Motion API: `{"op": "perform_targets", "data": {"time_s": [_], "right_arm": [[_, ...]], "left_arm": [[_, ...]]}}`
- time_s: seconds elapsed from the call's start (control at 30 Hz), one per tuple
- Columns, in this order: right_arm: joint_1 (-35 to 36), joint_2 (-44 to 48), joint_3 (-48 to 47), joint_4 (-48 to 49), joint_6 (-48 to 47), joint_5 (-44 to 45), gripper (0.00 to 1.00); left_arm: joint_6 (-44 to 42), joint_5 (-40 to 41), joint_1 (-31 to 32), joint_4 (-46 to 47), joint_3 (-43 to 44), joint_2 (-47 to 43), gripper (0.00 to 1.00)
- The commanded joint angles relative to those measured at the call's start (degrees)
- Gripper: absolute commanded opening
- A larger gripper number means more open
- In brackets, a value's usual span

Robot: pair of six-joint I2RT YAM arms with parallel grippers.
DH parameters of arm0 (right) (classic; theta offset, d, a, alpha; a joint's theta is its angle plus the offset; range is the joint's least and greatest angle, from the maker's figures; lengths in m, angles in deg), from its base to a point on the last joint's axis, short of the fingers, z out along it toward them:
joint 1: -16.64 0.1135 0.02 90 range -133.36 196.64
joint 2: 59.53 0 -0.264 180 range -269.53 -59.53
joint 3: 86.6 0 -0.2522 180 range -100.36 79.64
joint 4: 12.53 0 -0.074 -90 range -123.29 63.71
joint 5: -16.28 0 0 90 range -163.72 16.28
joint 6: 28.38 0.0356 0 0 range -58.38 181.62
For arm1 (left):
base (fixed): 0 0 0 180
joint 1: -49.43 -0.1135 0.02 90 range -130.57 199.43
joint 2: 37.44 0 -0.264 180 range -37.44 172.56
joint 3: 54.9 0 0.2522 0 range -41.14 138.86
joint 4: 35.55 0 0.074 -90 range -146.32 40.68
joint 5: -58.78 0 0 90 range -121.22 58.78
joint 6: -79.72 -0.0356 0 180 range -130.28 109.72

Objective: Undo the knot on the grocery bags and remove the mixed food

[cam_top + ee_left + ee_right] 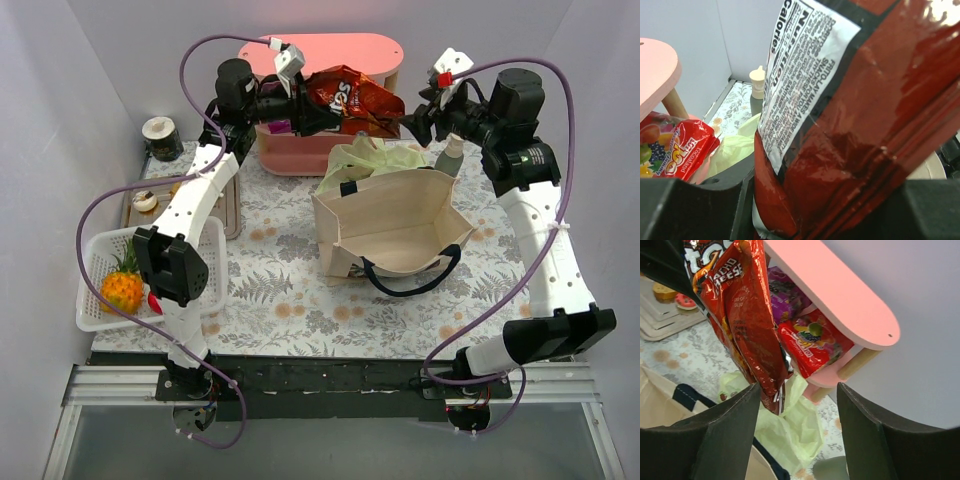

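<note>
One glossy red-orange nacho cheese chip packet [350,100], white nutrition panel on its back, hangs before the pink shelf [330,50], clamped at one end by the left gripper [306,110]; the right gripper [412,122] has its fingers apart just beside the other end. Two more lie under the shelf top, a red packet [810,342] and a purple packet [785,295]. One pale yellow-green plastic bag [355,160] slumps behind one open beige tote [390,200], and one pineapple [122,288] lies in the white basket [100,250].
</note>
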Motion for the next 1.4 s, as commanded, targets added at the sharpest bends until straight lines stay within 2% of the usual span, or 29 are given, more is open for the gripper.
{"op": "perform_targets", "data": {"time_s": [0.0, 0.13, 0.2, 0.23, 0.27, 0.33, 0.37, 0.4, 0.43, 0.6, 0.63, 0.73, 0.83, 1.37], "right_arm": [[-0.56, -1.13, -4.09, -2.18, 2.71, -6.78, 0.67], [-0.74, -1.74, -4.01, -2.54, 2.98, -7.13, 0.62], [-0.83, -2.01, -3.92, -2.72, 2.71, -8.27, 0.54], [-1.35, -2.36, -4.09, -2.72, 2.63, -9.32, 0.48], [-1.53, -2.71, -4.35, -3.06, 2.71, -10.20, 0.37], [-2.14, -3.41, -5.06, -3.68, 3.24, -13.01, 0.26], [-2.23, -4.20, -6.10, -4.03, 3.41, -13.81, 0.13], [-2.32, -4.47, -6.81, -4.91, 3.42, -15.03, 0.06], [-2.67, -4.82, -7.43, -5.44, 3.42, -15.39, 0.01], [-4.95, -4.30, -8.93, -7.10, 2.01, -18.29, 0.01], [-5.13, -4.12, -8.93, -7.81, 2.10, -18.21, 0.07], [-5.04, -4.55, -8.31, -12.64, 0.78, -21.19, 0.39], [-5.13, -4.47, -5.51, -13.26, 0.95, -22.60, 0.46], [-5.04, -6.93, -3.75, -5.80, 4.38, -28.14, 0.44]], "left_arm": [[-1.56, -0.83, -0.02, 0.89, -0.70, -5.77, 0.03], [-1.56, -1.27, -0.02, 1.50, -1.58, -6.21, 0.00], [-1.56, -1.09, -0.02, 1.94, -2.02, -6.30, 0.00], [-1.82, -1.09, -0.02, 2.03, -2.20, -6.30, 0.00], [-2.34, -1.18, -0.02, 1.77, -2.28, -6.39, 0.00], [-4.19, -1.18, -0.02, 1.16, -2.63, -6.48, 0.00], [-4.98, -1.18, 0.07, 0.98, -2.98, -6.82, 0.00], [-7.68, -1.27, -0.01, 0.63, -3.86, -7.09, 0.00], [-9.01, -1.18, -0.02, -0.07, -4.56, -7.44, 0.00], [-14.03, 1.54, 0.07, 0.01, -9.40, -9.99, 0.00], [-14.04, 1.63, -0.01, 0.27, -9.84, -10.25, 0.00], [-13.34, 1.46, -0.02, 1.15, -10.28, -10.52, 0.00], [-12.46, 1.28, -0.02, 1.85, -10.28, -10.61, 0.00], [-9.73, 0.40, 0.42, 3.26, -9.76, -10.70, 0.00]]}}
